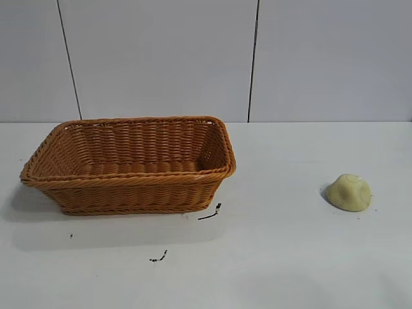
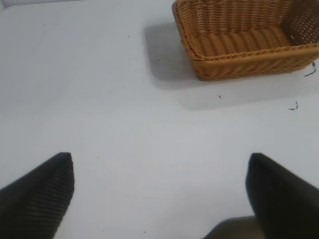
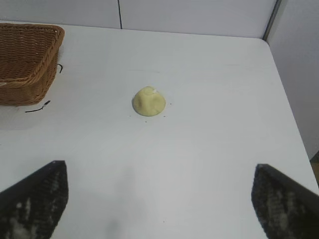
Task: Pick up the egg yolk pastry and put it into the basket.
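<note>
The egg yolk pastry point(image 1: 349, 192) is a pale yellow dome lying on the white table at the right; the right wrist view also shows the pastry point(image 3: 148, 101). The orange-brown wicker basket point(image 1: 129, 183) stands at the left with nothing visible inside. My right gripper point(image 3: 160, 174) is open, some way short of the pastry, with only bare table between its fingers. My left gripper point(image 2: 159, 167) is open too, over bare table a good distance from the basket point(image 2: 239, 62). Neither arm appears in the exterior view.
Small dark scraps point(image 1: 210, 214) lie on the table by the basket's front corner, and another scrap point(image 1: 159, 257) lies nearer the front. The table's right edge point(image 3: 291, 114) runs well to the right of the pastry. A pale panelled wall point(image 1: 206, 58) stands behind.
</note>
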Tool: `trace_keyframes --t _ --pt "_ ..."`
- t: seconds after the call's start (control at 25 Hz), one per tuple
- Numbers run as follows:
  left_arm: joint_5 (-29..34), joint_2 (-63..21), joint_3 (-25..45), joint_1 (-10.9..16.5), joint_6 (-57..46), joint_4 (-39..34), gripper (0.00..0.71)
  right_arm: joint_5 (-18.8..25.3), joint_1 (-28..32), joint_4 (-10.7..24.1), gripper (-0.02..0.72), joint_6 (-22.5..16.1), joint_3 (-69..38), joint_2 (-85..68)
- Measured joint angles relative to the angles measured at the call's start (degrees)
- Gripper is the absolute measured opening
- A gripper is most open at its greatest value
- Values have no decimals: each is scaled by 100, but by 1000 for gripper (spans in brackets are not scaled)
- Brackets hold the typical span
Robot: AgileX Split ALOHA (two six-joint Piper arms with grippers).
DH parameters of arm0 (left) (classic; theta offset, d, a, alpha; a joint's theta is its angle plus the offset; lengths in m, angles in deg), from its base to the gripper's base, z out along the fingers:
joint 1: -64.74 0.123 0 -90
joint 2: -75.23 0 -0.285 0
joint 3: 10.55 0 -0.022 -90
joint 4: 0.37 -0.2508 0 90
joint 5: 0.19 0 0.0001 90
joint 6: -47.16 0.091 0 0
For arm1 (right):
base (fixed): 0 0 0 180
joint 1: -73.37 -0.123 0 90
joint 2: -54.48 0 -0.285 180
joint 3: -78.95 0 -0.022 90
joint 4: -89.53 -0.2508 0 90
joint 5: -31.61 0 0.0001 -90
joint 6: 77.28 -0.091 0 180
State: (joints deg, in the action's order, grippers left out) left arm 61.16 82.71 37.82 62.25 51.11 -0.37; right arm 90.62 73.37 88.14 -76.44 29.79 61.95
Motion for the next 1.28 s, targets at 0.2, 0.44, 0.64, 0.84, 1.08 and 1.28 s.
trace_keyframes --t 0.2,0.44,0.64,0.84,1.08,1.28 --pt "0 0 0 0 0 0 696 0 0 0 691 0 0 0" --pt "0 0 0 0 0 0 696 -5 0 4 691 -5 0 7" --pt "0 0 0 0 0 0 696 -26 0 17 691 -5 390 991" --pt "0 0 0 0 0 0 696 -46 0 -36 691 -10 1058 2749" --pt "0 0 0 0 0 0 696 -41 0 -244 691 -114 2021 5057" --pt "0 0 0 0 0 0 696 -65 0 -263 691 -130 2889 6921"
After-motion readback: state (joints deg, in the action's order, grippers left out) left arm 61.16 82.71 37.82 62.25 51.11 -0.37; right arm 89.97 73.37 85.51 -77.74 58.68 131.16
